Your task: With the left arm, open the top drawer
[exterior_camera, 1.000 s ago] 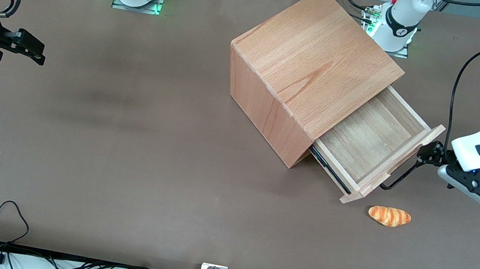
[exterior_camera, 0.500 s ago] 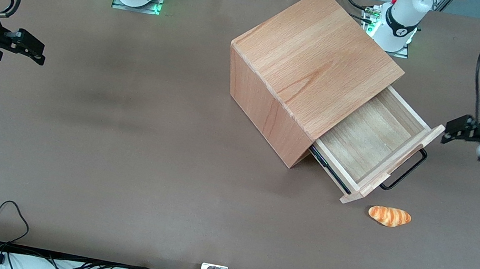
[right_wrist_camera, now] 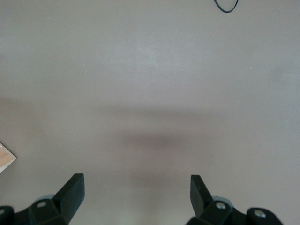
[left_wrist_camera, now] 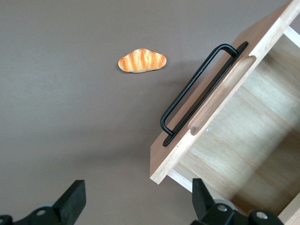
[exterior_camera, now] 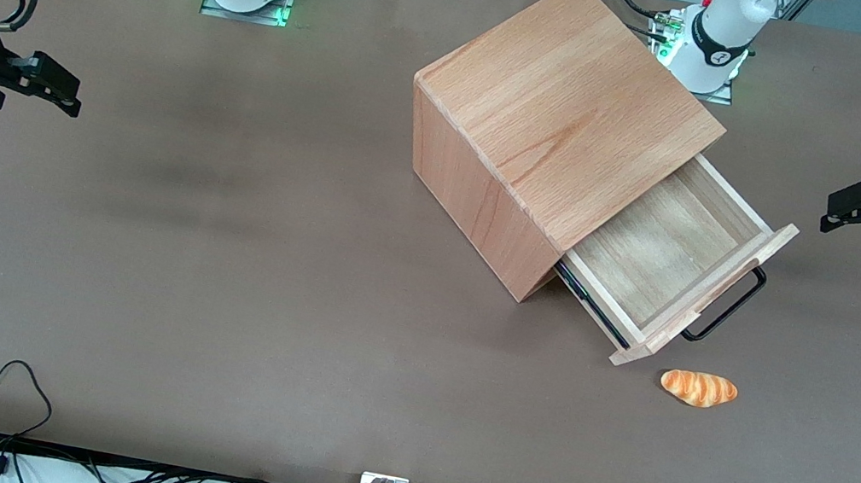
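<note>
Now pulled well out of the cube (exterior_camera: 563,116), the top drawer (exterior_camera: 666,253) shows its pale inside. Apart from its black handle (exterior_camera: 727,306), toward the working arm's end of the table, the left arm's gripper (exterior_camera: 837,211) hangs with fingers (left_wrist_camera: 72,199) spread, holding nothing. Nearer the camera lies a croissant (exterior_camera: 698,388).

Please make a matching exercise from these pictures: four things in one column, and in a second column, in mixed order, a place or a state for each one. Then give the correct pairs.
Things:
1. top drawer
2. black wire handle
3. bread roll
4. left arm's gripper

Places or states:
A. lying on the table, nearer to the front camera than the drawer front
B. pulled out of the wooden cube, nothing inside
C. in the air, apart from the drawer, jaws open and holding nothing
D. fixed on the drawer front, with nothing gripping it

Pairs: 1-B, 2-D, 3-A, 4-C
</note>
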Action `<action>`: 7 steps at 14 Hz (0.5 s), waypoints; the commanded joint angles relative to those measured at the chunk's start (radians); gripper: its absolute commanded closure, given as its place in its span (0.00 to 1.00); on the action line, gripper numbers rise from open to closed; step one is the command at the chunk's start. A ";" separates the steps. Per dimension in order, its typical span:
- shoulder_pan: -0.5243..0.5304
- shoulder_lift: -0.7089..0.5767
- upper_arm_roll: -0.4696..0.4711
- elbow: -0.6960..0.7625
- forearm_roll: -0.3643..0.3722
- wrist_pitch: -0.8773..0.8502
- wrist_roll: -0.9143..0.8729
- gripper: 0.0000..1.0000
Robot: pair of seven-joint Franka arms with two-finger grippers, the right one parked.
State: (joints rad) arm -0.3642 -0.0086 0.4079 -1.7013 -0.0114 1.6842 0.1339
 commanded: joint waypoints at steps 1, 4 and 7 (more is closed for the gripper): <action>-0.001 -0.007 -0.004 0.020 0.024 -0.026 -0.028 0.00; 0.001 -0.005 -0.001 0.020 0.016 -0.023 -0.026 0.00; -0.001 -0.005 -0.003 0.022 0.018 -0.023 -0.028 0.00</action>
State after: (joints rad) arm -0.3642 -0.0085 0.4075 -1.6965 -0.0114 1.6820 0.1217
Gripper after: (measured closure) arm 0.000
